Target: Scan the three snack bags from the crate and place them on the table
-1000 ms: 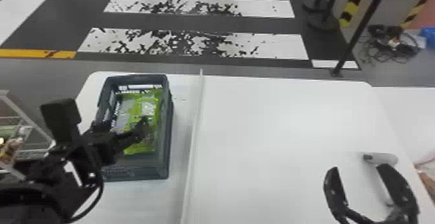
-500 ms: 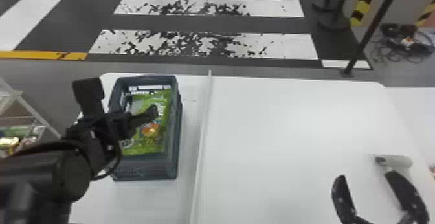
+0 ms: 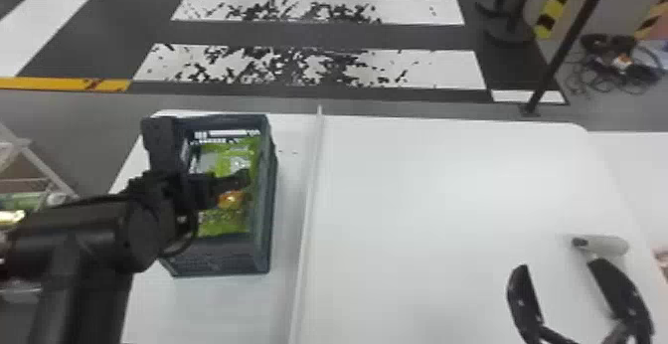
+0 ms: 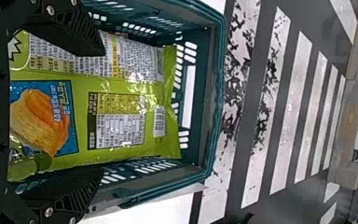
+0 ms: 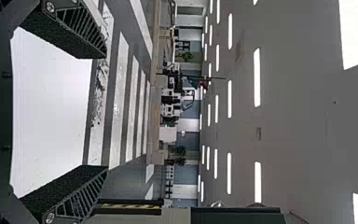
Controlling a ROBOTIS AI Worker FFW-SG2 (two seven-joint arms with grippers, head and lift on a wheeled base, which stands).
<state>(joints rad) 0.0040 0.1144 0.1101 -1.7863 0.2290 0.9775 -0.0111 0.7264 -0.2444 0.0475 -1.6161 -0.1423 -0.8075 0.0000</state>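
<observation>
"How does the snack bag [image 4: 84,88] look?"

"Lime green and glossy, crinkled at its end, with pale print panels and a blue square picturing an orange chip. It lies inside the crate [image 3: 223,263] (how many lie under it, I can't tell)."

"What's changed?"

"The left gripper [image 3: 201,151] has come in from the crate's left to over it. Its jaws are spread wide around the bag, gripping nothing."

"And the right gripper [image 3: 559,266]?"

"Well apart, to the crate's right, jaws wide open and unloaded, near what looks like a pale scanner [image 3: 604,245]."

"Edges?"

"The crate sits near the worktop's [image 3: 437,194] far and left edges. A raised white strip [image 3: 308,184] runs just right of it, and beyond that the worktop spreads broadly rightward from the crate."
</observation>
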